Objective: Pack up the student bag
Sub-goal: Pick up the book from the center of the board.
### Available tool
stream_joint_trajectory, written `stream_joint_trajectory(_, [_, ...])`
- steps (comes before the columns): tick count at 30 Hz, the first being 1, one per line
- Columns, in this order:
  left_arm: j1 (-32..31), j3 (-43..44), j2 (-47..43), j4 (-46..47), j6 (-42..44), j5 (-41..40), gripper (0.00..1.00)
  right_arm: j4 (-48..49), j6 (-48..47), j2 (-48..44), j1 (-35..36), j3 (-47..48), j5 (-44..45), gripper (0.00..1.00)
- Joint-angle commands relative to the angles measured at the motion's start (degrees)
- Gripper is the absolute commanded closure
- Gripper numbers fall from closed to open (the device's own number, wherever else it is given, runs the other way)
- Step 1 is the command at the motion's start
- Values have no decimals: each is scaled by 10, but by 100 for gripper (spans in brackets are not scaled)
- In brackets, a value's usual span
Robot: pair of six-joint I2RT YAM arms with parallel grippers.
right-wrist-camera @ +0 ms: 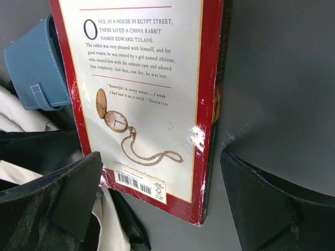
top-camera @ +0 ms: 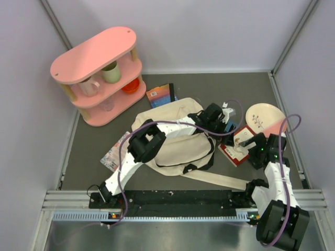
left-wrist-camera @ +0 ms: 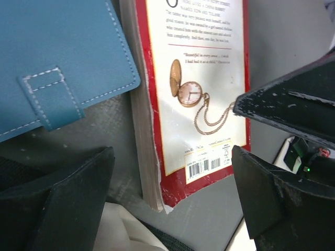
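The student bag (top-camera: 178,146), a cream canvas backpack with black trim, lies in the middle of the table. My left arm reaches over it to the right. A red-bordered paperback (top-camera: 238,144) lies back cover up, right of the bag, beside a blue leather case (top-camera: 230,127). My left gripper (top-camera: 226,117) is open and empty, its jaws either side of the book's lower end (left-wrist-camera: 199,94), with the blue case (left-wrist-camera: 57,57) at upper left. My right gripper (top-camera: 256,149) is open over the book's near corner (right-wrist-camera: 141,94); the blue case (right-wrist-camera: 31,73) and cream bag fabric (right-wrist-camera: 15,130) show at left.
A pink two-tier shelf (top-camera: 99,73) with mugs stands at the back left. Another book (top-camera: 161,95) lies behind the bag and a magazine (top-camera: 116,151) at its left. A cream plate with a pink section (top-camera: 264,117) sits at the right. A long cream strap (top-camera: 220,180) trails toward the near edge.
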Motion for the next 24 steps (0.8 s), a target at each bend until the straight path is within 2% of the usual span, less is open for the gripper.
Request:
stream_joint_trajectory(1, [-3,16,19,-4,-15,49,2,10,-5,29,-3,1,21,5])
stream_joint_trajectory(8, [-3,4,23,31,-33,147,3,61,-14,74,-2,-5,-23,10])
stream_joint_trajectory(12, [-3,-5,22,67,-50,196,9,76,-16,95,-3,-13,-41,16])
stream_joint_trajectory(18, [-3,-6,20,97,-85,219,33,76,-16,68,-3,-26,-55,22])
stream_joint_trajectory(20, [-3,-5,21,139,-108,229,39,76,-13,53,-3,-30,-55,22])
stream_joint_trajectory(24, [-3,-3,18,149,-121,241,43,73,-10,34,-2,-41,-55,23])
